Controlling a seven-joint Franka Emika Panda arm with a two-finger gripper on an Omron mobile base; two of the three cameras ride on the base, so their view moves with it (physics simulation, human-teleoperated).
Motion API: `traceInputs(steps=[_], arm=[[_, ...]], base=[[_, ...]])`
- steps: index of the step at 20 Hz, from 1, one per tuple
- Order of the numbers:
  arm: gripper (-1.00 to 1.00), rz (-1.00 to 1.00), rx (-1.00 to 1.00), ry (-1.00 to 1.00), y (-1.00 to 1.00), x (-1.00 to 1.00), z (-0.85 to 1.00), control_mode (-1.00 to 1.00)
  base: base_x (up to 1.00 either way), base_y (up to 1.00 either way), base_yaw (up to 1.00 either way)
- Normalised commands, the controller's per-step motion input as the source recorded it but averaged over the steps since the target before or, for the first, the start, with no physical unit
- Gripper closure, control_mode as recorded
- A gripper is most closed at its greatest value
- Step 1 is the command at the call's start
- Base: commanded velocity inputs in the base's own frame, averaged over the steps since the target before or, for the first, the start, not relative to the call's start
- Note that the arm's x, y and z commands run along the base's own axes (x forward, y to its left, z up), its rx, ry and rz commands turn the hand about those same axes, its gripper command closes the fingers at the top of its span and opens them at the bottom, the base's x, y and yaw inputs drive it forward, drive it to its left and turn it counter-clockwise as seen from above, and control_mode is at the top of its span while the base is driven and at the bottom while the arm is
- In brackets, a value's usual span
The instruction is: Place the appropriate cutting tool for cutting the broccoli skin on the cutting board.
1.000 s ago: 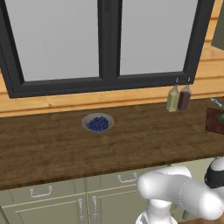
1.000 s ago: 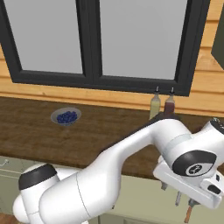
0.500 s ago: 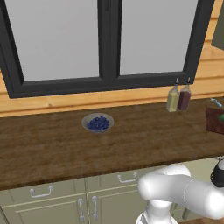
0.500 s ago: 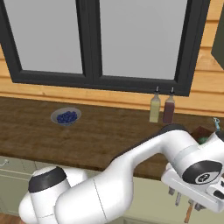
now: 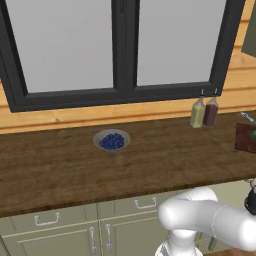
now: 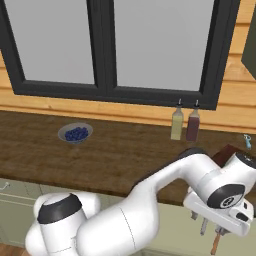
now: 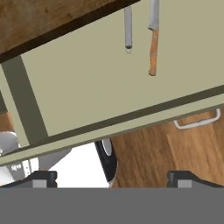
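we hang our gripper (image 7: 111,177), fingers spread and empty, above the open drawer, facing a knife (image 7: 152,39) and a grey tool (image 7: 127,28) in it. cutting board (image 5: 246,137) far right. next: choose and grasp the tool.

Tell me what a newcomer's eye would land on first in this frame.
First the big white arm bending down in front of the brown wooden countertop, gripper above an open drawer. Next, an orange-handled knife and a grey-handled tool in the pale open drawer, seen in the hand view. Then the bowl of blue berries under the dark-framed window, two bottles to its right.
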Motion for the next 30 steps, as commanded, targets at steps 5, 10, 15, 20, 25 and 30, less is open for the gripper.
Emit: traceInputs(steps=[5,10,15,20,25,30], arm=[[-1.0,0.0,-0.07,0.0,0.0,0.0,-0.56,-1.0],[-1.0,0.0,-0.07,0.0,0.0,0.15,-0.32,-1.0],[-1.0,0.0,-0.04,0.0,0.0,0.24,-0.28,-1.0],[-1.0,0.0,-0.02,-0.01,0.0,0.09,-0.4,-1.0],[-1.0,0.0,0.0,-0.01,0.0,0.01,-0.35,-1.0],[-1.0,0.01,-0.02,0.0,0.0,0.08,-0.37,-1.0]], base=[[0.0,0.0,0.0],[0.0,0.0,0.0],[0.0,0.0,0.0],[0.0,0.0,0.0],[0.0,0.0,0.0],[0.0,0.0,0.0]])
